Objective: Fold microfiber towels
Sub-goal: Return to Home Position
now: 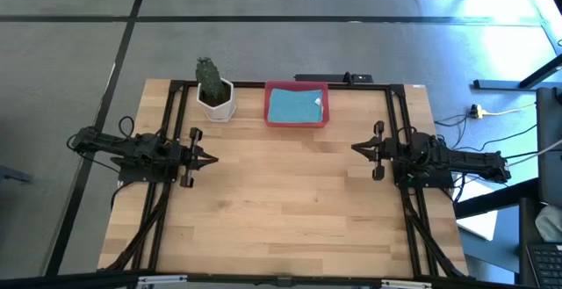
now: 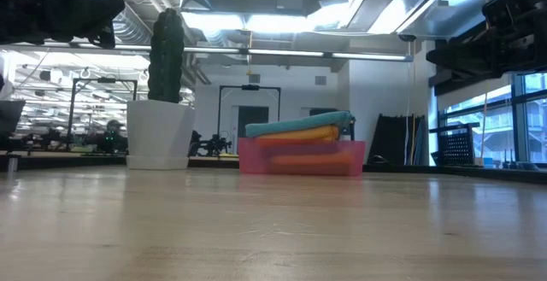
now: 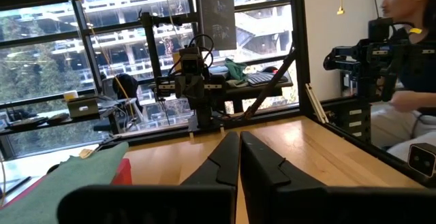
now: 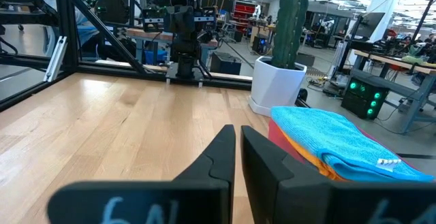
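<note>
Folded towels lie stacked in a red tray (image 1: 297, 123) at the table's far middle; a teal-blue towel (image 1: 296, 105) is on top, with yellow and orange ones (image 2: 295, 134) under it in the low view. The stack also shows in the right wrist view (image 4: 340, 146). My left gripper (image 1: 213, 158) hovers shut and empty at the table's left side. My right gripper (image 1: 355, 148) hovers shut and empty at the right side. Both point toward the table's middle.
A cactus in a white pot (image 1: 214, 91) stands left of the tray at the far edge. A dark frame (image 1: 176, 104) runs along the table's left, right and far sides. A person (image 3: 409, 60) sits beyond the table's near side. Bare wood lies between the grippers.
</note>
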Tool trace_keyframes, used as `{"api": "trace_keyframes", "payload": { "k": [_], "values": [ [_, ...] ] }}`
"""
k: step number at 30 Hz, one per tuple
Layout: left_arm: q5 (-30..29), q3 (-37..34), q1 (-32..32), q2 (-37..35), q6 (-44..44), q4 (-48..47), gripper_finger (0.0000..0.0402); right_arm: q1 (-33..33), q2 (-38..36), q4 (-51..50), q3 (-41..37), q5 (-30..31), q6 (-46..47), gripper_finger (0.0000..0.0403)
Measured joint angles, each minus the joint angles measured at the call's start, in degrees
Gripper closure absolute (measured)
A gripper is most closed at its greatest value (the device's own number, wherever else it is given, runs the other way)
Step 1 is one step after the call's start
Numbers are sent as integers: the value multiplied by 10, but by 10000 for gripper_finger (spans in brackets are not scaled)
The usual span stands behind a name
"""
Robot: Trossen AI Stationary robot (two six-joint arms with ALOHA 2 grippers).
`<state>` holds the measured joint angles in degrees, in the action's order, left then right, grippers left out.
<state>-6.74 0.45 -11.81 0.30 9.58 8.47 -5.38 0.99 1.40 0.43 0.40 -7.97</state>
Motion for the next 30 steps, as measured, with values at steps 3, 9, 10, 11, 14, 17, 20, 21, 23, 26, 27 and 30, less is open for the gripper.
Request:
{"api": "trace_keyframes", "payload": {
  "k": [3,9,10,11,14,17,20,21,23,26,27,30],
  "values": [
    [0,0,0,0,0,0,397,0,0,0,0,0,0,375],
    [0,0,0,0,0,0,386,0,0,0,0,0,0,375],
    [0,0,0,0,0,0,384,0,0,0,0,0,0,375],
    [0,0,0,0,0,0,383,0,0,0,0,0,0,375],
    [0,0,0,0,0,0,378,0,0,0,0,0,0,375],
    [0,0,0,0,0,0,374,0,0,0,0,0,0,375],
    [0,0,0,0,0,0,371,0,0,0,0,0,0,375],
    [0,0,0,0,0,0,371,0,0,0,0,0,0,375],
    [0,0,0,0,0,0,372,0,0,0,0,0,0,375],
    [0,0,0,0,0,0,377,0,0,0,0,0,0,375],
    [0,0,0,0,0,0,378,0,0,0,0,0,0,375],
    [0,0,0,0,0,0,383,0,0,0,0,0,0,375]
  ]
}}
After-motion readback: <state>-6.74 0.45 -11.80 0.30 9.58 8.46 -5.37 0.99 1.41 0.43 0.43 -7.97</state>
